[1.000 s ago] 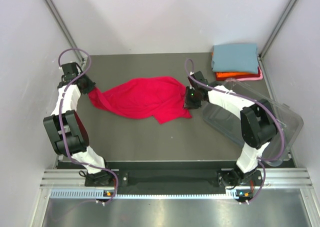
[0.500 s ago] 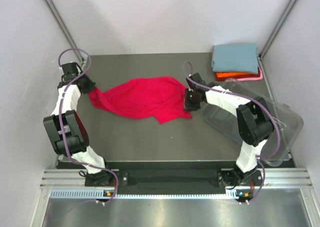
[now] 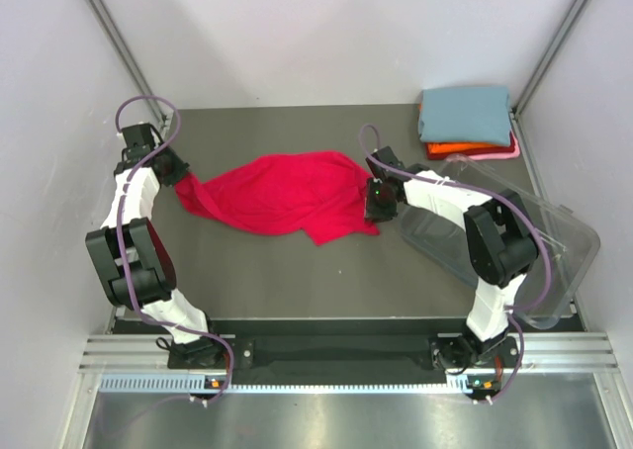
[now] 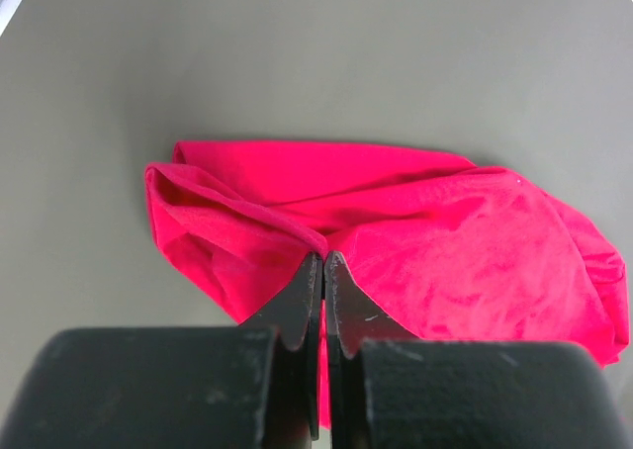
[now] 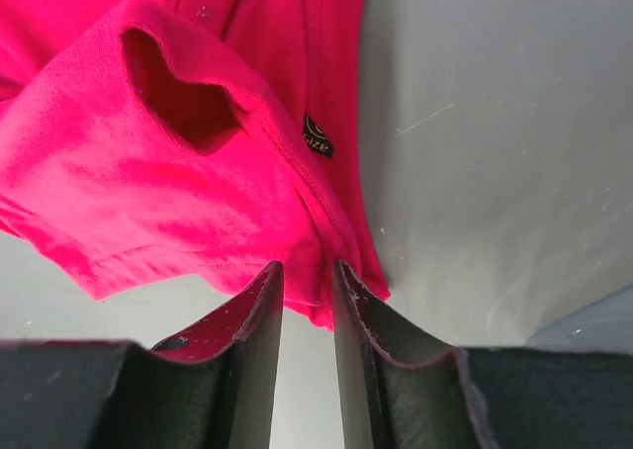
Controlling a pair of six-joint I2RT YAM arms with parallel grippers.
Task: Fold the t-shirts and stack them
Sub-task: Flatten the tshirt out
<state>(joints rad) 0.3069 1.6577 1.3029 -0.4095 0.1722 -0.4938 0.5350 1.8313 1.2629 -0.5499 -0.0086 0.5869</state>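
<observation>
Mid-table, the crimson shirt [image 3: 277, 194] lies crumpled and unfolded on the grey table [image 3: 297, 266], well apart from the folded blue-grey shirt [image 3: 465, 113] stacked over the orange shirt [image 3: 457, 150] and pink shirt [image 3: 506, 153] in the far right corner. Left gripper [image 4: 323, 257]: jaws together, pinching the crimson shirt's left edge. Right gripper [image 5: 307, 266]: jaws narrowly apart with the right hem between them, though whether they grip it cannot be told; the clear tub [image 3: 569, 236] sits just beside that arm.

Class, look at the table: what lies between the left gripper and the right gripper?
The crimson t-shirt, crumpled, lies across the whole stretch from the left gripper to the right gripper; the top view shows it.
</observation>
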